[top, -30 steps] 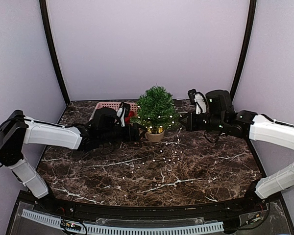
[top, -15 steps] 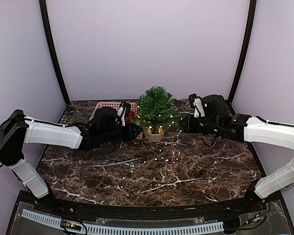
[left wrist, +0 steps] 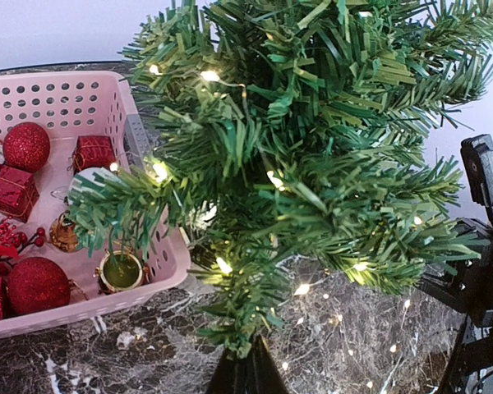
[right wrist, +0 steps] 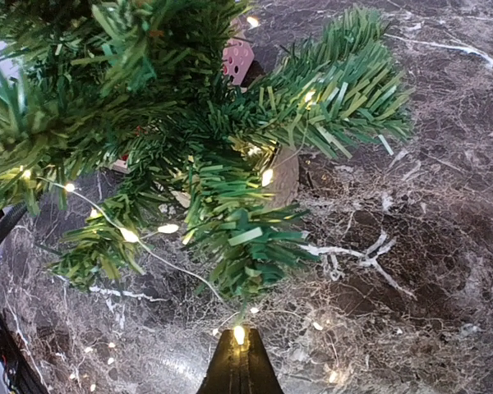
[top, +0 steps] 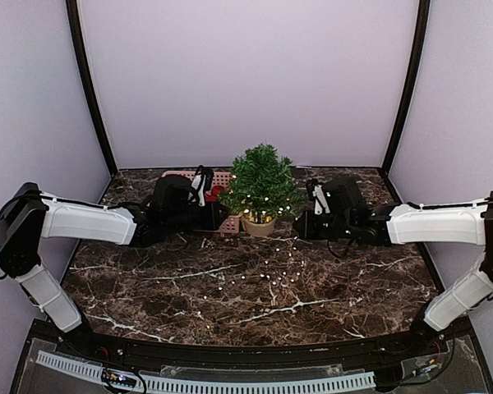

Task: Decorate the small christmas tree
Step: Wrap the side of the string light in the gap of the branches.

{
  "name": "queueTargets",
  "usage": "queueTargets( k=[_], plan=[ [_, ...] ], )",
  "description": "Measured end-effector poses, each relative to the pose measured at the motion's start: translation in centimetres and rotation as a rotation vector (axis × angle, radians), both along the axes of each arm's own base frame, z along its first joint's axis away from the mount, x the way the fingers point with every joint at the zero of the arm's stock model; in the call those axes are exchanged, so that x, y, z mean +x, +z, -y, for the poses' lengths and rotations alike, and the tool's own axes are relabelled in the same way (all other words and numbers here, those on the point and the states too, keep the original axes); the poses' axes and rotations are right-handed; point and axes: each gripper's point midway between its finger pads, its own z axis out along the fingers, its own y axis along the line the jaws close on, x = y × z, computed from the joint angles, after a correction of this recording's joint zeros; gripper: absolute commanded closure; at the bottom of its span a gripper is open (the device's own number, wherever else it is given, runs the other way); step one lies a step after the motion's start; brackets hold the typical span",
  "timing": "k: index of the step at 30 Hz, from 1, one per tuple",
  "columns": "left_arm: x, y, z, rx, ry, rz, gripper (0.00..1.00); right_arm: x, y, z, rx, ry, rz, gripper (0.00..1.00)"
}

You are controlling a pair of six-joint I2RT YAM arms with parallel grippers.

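The small christmas tree (top: pixel 261 182) stands in its tan pot (top: pixel 259 227) at the table's back middle, with a lit light string (top: pixel 281 267) draped on it and trailing over the marble in front. My left gripper (top: pixel 228 220) is at the tree's lower left. In the left wrist view the left gripper (left wrist: pixel 248 353) is shut on the tip of a low branch (left wrist: pixel 245 316). My right gripper (top: pixel 299 223) is at the tree's lower right. In the right wrist view the right gripper (right wrist: pixel 239 338) is shut on the light string (right wrist: pixel 148 250), one bulb glowing at its tips.
A pink basket (left wrist: pixel 59 81) behind the left arm holds red balls (left wrist: pixel 26 146), red gift boxes (left wrist: pixel 93 152) and a gold bell (left wrist: pixel 119 271). Lit bulbs are scattered over the marble (top: pixel 148 287) in front of the tree. The right arm (left wrist: pixel 483 246) is close beside the tree.
My left gripper has gone from open to shut at the tree's low branch. The right arm has moved left and down toward the pot, carrying the light string.
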Motion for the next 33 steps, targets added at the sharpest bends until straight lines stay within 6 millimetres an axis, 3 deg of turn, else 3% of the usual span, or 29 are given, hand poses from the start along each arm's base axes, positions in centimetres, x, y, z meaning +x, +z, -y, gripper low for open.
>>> queueTargets(
  k=[5, 7, 10, 14, 17, 21, 25, 29, 33],
  plan=[
    [1.0, -0.3, -0.8, 0.021, 0.000, 0.012, 0.91, 0.0, -0.9, -0.7, 0.012, 0.019, -0.018, 1.00],
    [1.5, -0.4, -0.9, 0.030, -0.002, 0.019, 0.84, -0.2, -0.8, -1.1, 0.026, 0.039, -0.021, 1.00],
    [2.0, -0.3, -1.0, 0.047, -0.006, 0.038, 0.62, -0.4, -0.5, -1.6, 0.047, 0.069, -0.022, 1.00],
    [2.3, 0.0, -2.0, 0.087, 0.022, 0.062, 0.40, -0.6, -0.2, -1.9, 0.059, 0.086, -0.019, 1.00],
    [1.8, 1.4, -3.4, 0.101, 0.067, 0.085, 0.32, -0.9, 0.7, -1.9, 0.071, 0.096, -0.006, 1.00],
    [0.2, 5.2, -4.7, 0.072, 0.116, 0.150, 0.27, -1.4, 2.6, -1.6, 0.092, 0.103, 0.023, 1.00],
    [-2.2, 6.9, -2.4, 0.013, 0.060, 0.165, 0.25, -1.4, 3.9, -0.8, 0.072, 0.082, 0.048, 1.00],
    [-3.7, 4.9, 1.0, 0.002, -0.022, 0.104, 0.24, -0.6, 4.6, -0.2, 0.028, 0.045, 0.067, 1.00],
    [-3.8, 2.4, 3.8, 0.008, -0.080, 0.036, 0.20, 0.6, 5.3, 0.1, -0.006, 0.027, 0.090, 1.00]
  ],
)
